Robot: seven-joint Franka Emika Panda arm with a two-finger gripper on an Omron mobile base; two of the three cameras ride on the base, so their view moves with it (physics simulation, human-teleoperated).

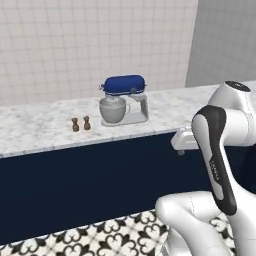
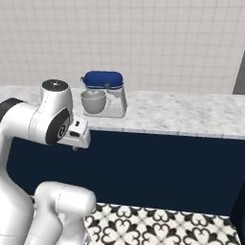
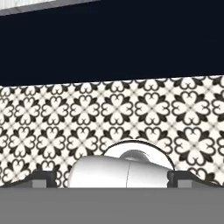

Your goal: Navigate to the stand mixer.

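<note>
Facing stand mixer (image 1: 122,100) — on counter (image 1: 40,127).

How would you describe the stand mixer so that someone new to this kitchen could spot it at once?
Look along the pale marble counter that runs above the dark navy cabinet fronts, before the tiled wall. The stand mixer stands on it, towards the front. It has a glossy dark-blue head, a white base and a grey bowl, and it is far bigger than the two small brown shakers beside it.
</note>
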